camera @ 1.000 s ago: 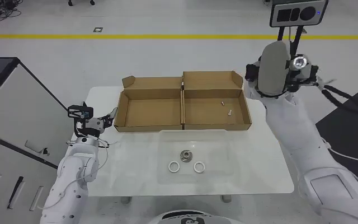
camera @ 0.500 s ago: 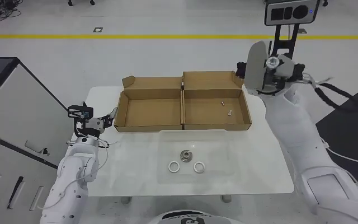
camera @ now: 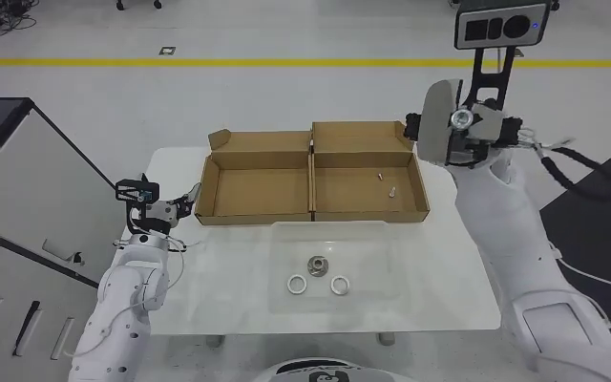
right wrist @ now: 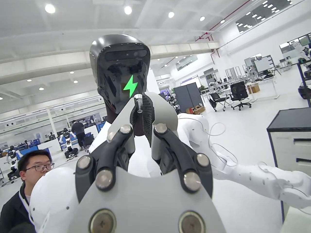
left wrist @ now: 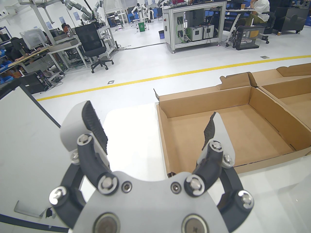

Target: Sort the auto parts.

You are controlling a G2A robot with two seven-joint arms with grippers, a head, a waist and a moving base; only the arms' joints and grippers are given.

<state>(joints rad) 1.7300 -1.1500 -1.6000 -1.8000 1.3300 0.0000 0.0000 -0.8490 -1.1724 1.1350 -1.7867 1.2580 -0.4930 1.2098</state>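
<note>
Inside the right-hand cardboard box (camera: 353, 196) lie two small screws (camera: 391, 191), right end effector (right wrist: 141, 105) off its far corner pinching another screw (right wrist: 138, 98), left end effector (left wrist: 150, 113) gaping wide.

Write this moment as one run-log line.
right gripper: shut on bolt, raised | left gripper: open beside left box | tray: two rings, metal part

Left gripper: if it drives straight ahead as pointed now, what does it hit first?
Most likely nothing on the table: the open left gripper points about level, higher than the walls of the left cardboard box. Depth is hard to judge.
</note>
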